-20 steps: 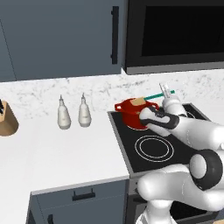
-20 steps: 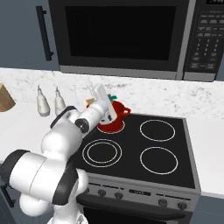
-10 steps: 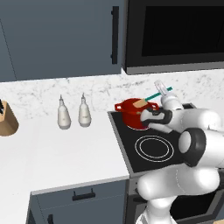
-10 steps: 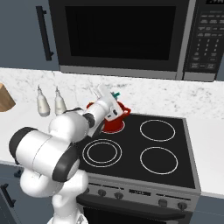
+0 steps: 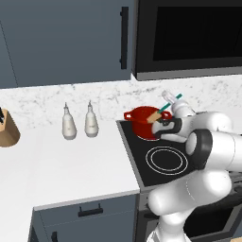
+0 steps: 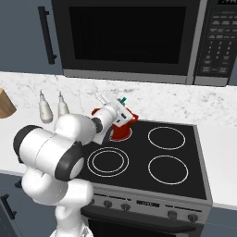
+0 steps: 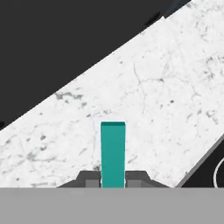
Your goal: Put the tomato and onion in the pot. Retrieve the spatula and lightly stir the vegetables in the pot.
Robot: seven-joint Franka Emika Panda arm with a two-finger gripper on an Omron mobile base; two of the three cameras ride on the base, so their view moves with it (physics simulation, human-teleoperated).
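The gripper is closed on the spatula; in the hand view the teal handle is seen clamped between the two dark finger tips, rising straight up from them against the marbled backsplash.

In the left base view the spatula is held tilted, its pale orange head lowered over the rim of the pot and its teal handle pointing up and to the right. The pot is seen on the rear left burner of the stove. Whether the head touches anything inside cannot be told; the pot's contents are not visible.

In the right base view the gripper is seen directly in front of the pot, hiding most of it; only a short teal tip shows there. Two pale bottles stand on the counter left of the stove, well apart from the pot.
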